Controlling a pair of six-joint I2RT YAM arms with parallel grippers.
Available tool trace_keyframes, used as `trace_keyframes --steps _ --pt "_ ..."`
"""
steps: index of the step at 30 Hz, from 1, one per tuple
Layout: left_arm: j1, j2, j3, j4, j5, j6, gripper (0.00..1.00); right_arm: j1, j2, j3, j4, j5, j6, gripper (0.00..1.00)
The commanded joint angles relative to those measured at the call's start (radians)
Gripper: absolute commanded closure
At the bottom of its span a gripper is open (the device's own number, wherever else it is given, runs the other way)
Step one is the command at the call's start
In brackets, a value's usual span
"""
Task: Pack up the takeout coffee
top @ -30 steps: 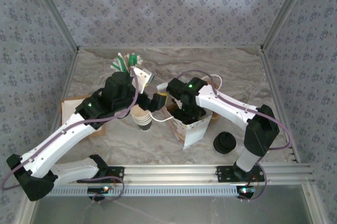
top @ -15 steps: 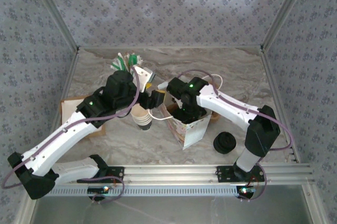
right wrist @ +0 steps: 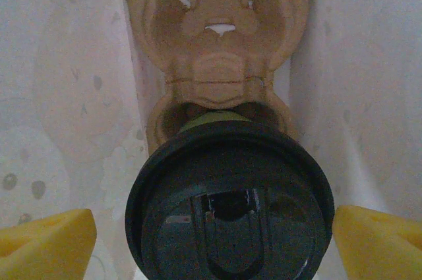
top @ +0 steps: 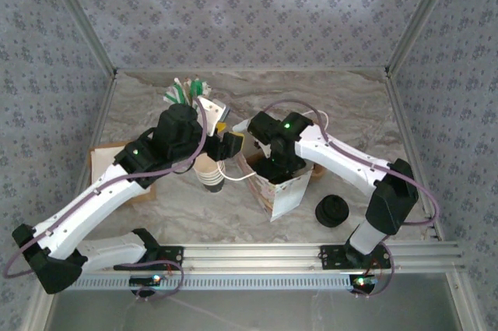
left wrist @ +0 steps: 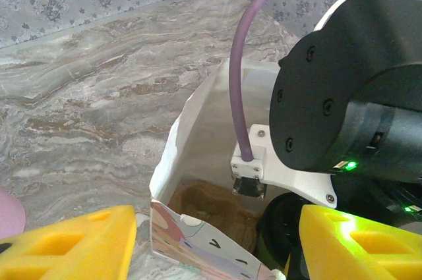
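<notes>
The takeout coffee [right wrist: 229,204], a cup with a round black lid, stands in a slot of a brown pulp carrier [right wrist: 221,62] at the bottom of the white paper bag [top: 286,195]. My right gripper [right wrist: 214,240] reaches down into the bag, open. Its yellow fingertips [right wrist: 46,240] stand on either side of the lid, with a gap on the left side. My left gripper [left wrist: 214,244] is at the bag's left rim [left wrist: 191,115], partly closed. The patterned bag wall [left wrist: 198,247] lies between its yellow fingers [left wrist: 66,240]. From above, the left gripper [top: 233,146] sits beside the right gripper [top: 274,169].
A stack of lidless cups [top: 210,175] stands just left of the bag, under my left arm. A stack of black lids [top: 333,210] sits to the bag's right. Straws and stirrers [top: 183,93] stand at the back left. Flat cardboard [top: 101,161] lies at the left edge.
My left gripper's jaws have narrowed and it has stayed at the bag's rim. The right arm has shifted slightly, its gripper still inside the bag.
</notes>
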Motion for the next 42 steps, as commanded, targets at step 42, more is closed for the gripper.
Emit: trace_keyframes --steps 42 --pt "-0.005 -0.017 0.053 -0.021 0.036 -0.010 0.00 0.015 -0.080 0.082 -0.063 0.057 0.029 0.20"
